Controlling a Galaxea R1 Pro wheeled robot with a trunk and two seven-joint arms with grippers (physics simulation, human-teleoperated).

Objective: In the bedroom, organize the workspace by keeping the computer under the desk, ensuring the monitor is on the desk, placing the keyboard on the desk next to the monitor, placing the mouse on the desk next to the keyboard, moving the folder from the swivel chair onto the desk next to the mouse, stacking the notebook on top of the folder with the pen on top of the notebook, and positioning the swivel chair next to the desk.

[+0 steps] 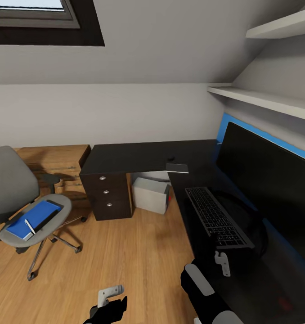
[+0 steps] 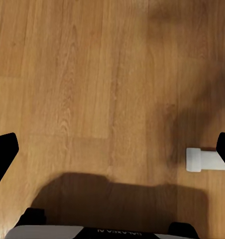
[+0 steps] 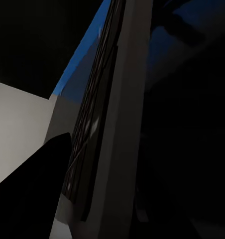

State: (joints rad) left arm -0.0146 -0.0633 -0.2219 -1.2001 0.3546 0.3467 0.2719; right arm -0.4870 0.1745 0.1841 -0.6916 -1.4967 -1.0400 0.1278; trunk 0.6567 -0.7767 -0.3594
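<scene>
While the right hand (image 1: 222, 263) sits by the keyboard (image 1: 217, 217), grip unclear, the left hand (image 2: 112, 149) is wide open over the floor (image 2: 82, 74).

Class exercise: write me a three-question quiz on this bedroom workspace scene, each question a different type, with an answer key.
1. True or false: the folder lies on the desk.
2. Multiple choice: the computer stands (a) on the swivel chair, (b) on the floor under the desk, (c) on a shelf.
3. Fill in: the keyboard lies in front of the ____.

Key:
1. False; it lies on the swivel chair's seat.
2. b
3. monitor
</scene>
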